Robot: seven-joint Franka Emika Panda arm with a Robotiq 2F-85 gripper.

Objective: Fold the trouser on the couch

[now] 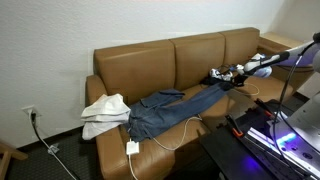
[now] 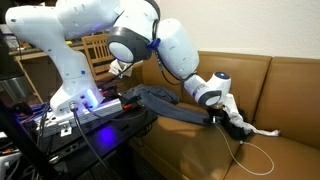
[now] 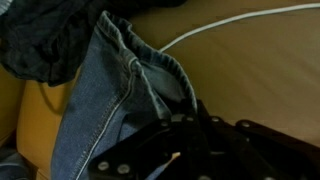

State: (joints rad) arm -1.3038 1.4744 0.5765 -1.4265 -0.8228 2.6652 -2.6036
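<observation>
The trouser point(image 1: 170, 108) is dark blue denim, stretched along the seats of the tan leather couch point(image 1: 150, 65), with its waist end by a white bundle. In an exterior view my gripper point(image 1: 232, 86) sits low over the far leg end. From the opposite side, the gripper point(image 2: 236, 120) is shut at the end of the trouser point(image 2: 165, 103), just above the couch point(image 2: 285, 90). In the wrist view the black gripper point(image 3: 190, 140) is shut, with the stitched hem of the trouser point(image 3: 105, 95) running down into its jaws.
A white and cream cloth bundle point(image 1: 105, 112) lies over the arm of the couch. A white cable point(image 1: 190, 125) loops over the seat to a charger point(image 1: 132, 148); the cable point(image 2: 255, 152) lies close to the gripper. A dark table with equipment point(image 2: 70, 115) stands in front.
</observation>
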